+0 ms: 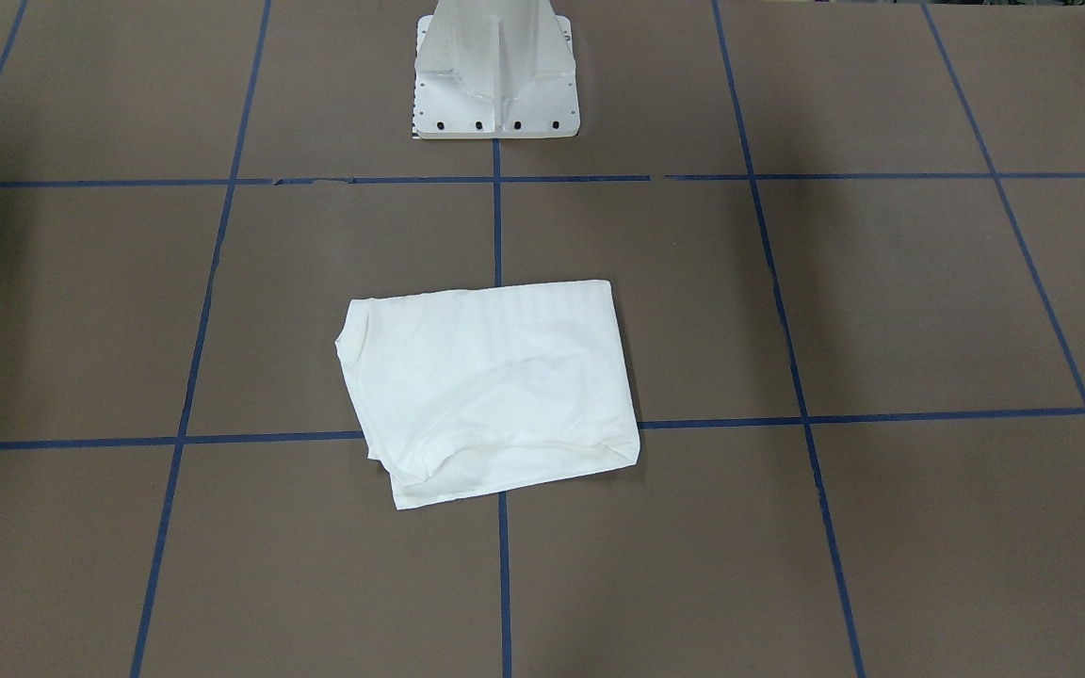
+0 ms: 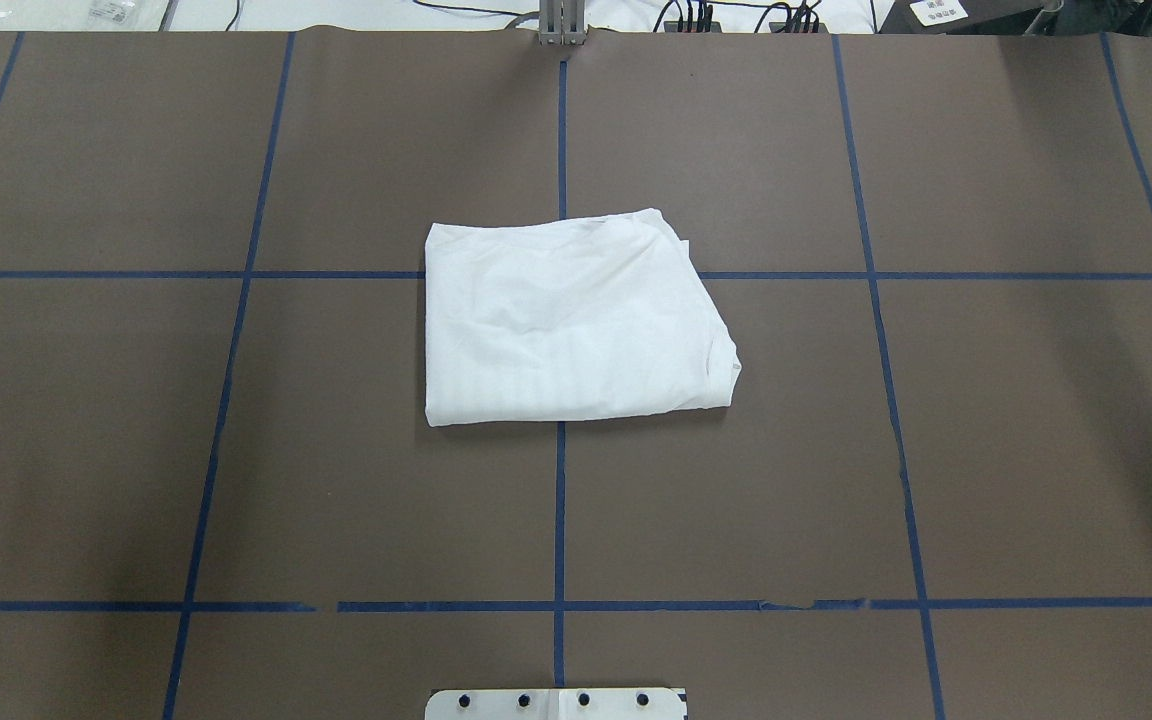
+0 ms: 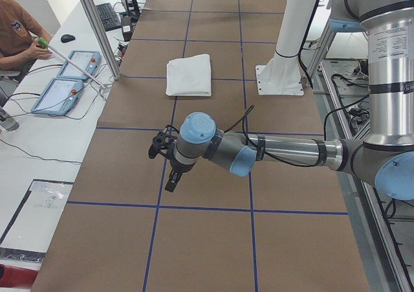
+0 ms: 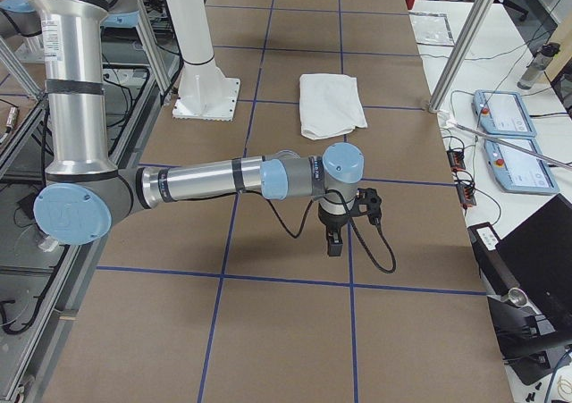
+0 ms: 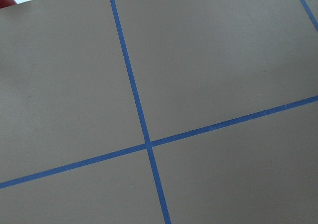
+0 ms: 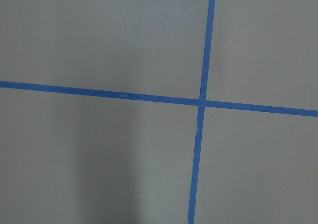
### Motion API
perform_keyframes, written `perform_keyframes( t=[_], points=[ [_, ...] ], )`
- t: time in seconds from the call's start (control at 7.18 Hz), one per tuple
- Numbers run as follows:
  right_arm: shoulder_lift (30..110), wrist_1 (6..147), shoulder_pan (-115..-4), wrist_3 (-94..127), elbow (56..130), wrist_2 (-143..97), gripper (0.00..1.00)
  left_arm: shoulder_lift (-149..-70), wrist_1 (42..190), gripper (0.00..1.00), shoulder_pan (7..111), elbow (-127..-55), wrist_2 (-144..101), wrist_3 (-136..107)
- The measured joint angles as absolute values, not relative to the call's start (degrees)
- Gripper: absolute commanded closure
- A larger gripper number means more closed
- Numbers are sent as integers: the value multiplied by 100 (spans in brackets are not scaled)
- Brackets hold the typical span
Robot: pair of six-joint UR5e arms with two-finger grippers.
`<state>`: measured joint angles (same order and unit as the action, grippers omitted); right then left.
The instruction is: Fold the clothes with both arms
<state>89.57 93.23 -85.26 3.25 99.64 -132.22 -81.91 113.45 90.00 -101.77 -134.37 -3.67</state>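
Your shirt (image 2: 566, 320) lies folded, middle of the table (image 2: 936, 450).
Left gripper (image 3: 169, 169) and right gripper (image 4: 335, 238) hang well apart from it, at opposite ends; you cannot tell if either is clenched.

Shirt (image 2: 566, 320): folded, with the sleeves hidden inside the folds. No print shows. Collar (image 2: 723, 360): none can be made out.

Pedestal (image 1: 495, 85): cut off by the top edge of the front view and by the bottom edge of the overhead view.

Left gripper (image 3: 173, 179), right gripper (image 4: 333, 242): seen in the side views only, and small. The jaw state cannot be told.

Person (image 3: 16, 30): cut off by the left edge.
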Motion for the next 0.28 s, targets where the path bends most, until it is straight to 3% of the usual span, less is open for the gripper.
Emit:
perform_keyframes(
  t=[0.28],
  points=[
    [8953,9318,-8526,325,9948,-13208,0,-8197,11343,0,8998,-10215,-13428,-358]
  ],
)
